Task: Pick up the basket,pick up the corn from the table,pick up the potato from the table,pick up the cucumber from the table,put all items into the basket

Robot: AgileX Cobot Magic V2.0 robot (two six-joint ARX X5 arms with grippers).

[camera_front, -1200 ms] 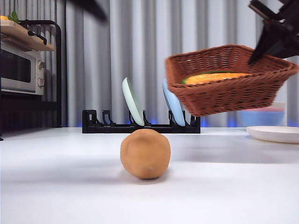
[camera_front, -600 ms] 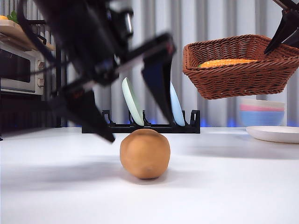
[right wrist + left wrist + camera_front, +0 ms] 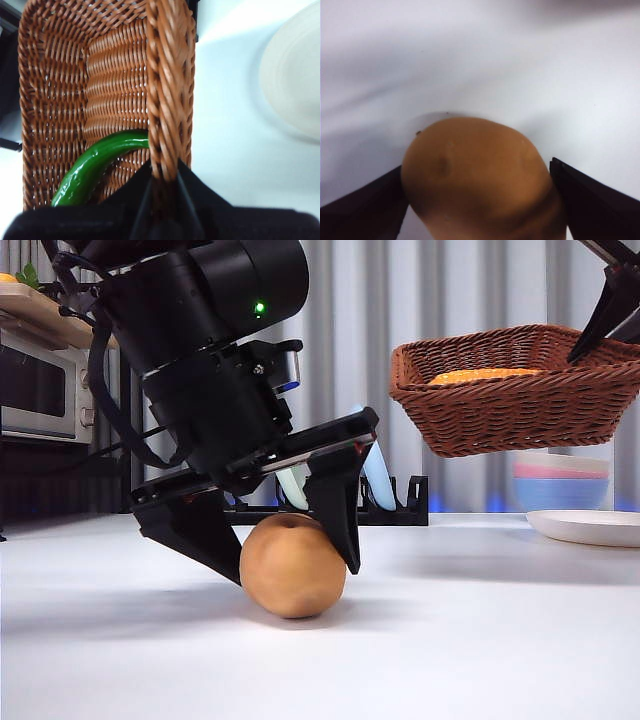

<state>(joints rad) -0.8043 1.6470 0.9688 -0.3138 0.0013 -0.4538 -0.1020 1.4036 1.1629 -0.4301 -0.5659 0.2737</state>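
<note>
Left gripper [image 3: 290, 565] jaws spread, straddling potato [image 3: 293, 566], close at both flanks; squeeze not evident. Potato on white table [image 3: 480, 640], mid-foreground.

Right gripper [image 3: 162, 187] pinching basket [image 3: 520, 400] rim, basket held aloft at right. Cucumber [image 3: 95, 167] and corn [image 3: 478, 375] inside.

Step in hand: potato pickup. Next, by my reading: clamp, lift, carry over basket.

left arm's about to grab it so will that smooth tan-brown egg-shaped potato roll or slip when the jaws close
The smooth tan-brown egg-shaped potato rests on a small patch of the white table, so an off-centre push would probably roll it. Its matte skin likely grips fairly well. The left gripper straddles its widest part, jaws on either side, so it may squirt out only if they close unevenly.
</note>
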